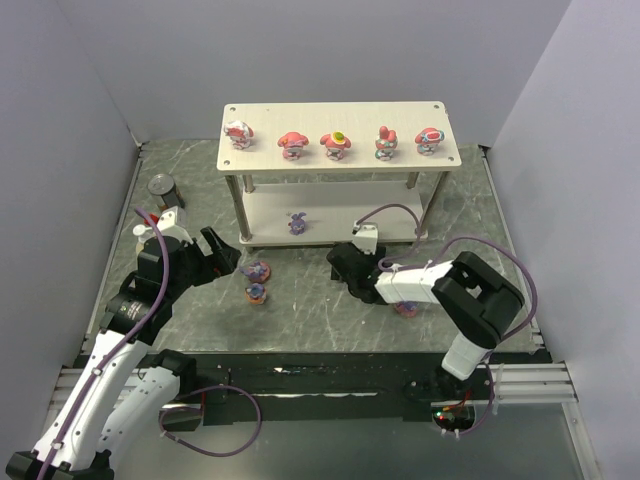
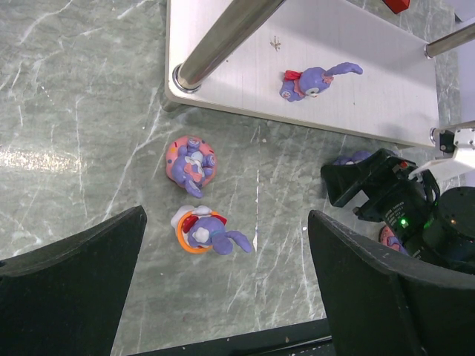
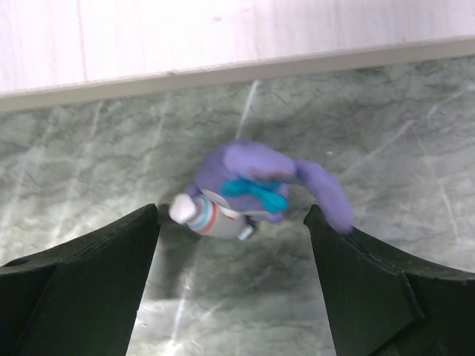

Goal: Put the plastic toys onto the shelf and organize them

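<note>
The shelf [image 1: 330,112] stands at the back with several pink hooded toys [image 1: 292,142] in a row on its top board. One purple eared toy [image 1: 297,222] stands on the lower board [image 2: 356,104], also in the left wrist view [image 2: 312,80]. Two purple toys [image 1: 257,269] [image 1: 256,292] sit on the table in front. My left gripper [image 1: 222,255] is open and empty above them, the orange-ringed one [image 2: 202,231] between its fingertips' lines. My right gripper [image 3: 232,222] is open, and a purple toy [image 3: 245,189] with a teal bow lies tipped just beyond its fingertips, the ear touching the right finger [image 3: 349,252].
A dark can [image 1: 162,186] stands at the far left near my left arm. A pink toy [image 1: 405,308] lies on the table under my right arm, also seen in the left wrist view [image 2: 387,236]. Silver shelf posts [image 2: 223,37] rise from the lower board. Grey walls enclose the table.
</note>
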Tool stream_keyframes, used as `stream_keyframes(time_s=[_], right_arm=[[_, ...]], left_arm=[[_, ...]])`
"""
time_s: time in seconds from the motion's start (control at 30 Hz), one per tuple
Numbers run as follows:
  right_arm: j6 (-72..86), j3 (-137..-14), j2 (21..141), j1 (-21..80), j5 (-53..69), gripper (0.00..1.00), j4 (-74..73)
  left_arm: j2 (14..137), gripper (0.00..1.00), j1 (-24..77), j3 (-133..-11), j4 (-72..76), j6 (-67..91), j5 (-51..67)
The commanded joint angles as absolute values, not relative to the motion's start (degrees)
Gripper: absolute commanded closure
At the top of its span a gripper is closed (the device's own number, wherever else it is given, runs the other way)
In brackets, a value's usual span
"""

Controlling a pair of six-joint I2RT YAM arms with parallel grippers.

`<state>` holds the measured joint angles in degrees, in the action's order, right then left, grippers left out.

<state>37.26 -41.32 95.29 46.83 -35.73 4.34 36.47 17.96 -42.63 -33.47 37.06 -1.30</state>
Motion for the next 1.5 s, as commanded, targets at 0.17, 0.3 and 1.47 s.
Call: stream_keyframes(time_s=[0.17,0.3,1.47], right_arm=[[41.4,-43.9,99.1,46.4,-33.4,0.14,0.3],[41.0,-43.9,99.6,46.0,-33.7,0.21,1.0],[39.4,-45.1,92.6,45.4,-36.6,0.96,-1.0]], left_arm=[[35.9,0.04,17.7,-42.7,-30.8,36.1,-0.4],[36.0,0.04,17.7,-42.7,-30.8,36.1,-0.4],[36.1,0.04,17.6,-42.7,-30.8,36.1,-0.4]])
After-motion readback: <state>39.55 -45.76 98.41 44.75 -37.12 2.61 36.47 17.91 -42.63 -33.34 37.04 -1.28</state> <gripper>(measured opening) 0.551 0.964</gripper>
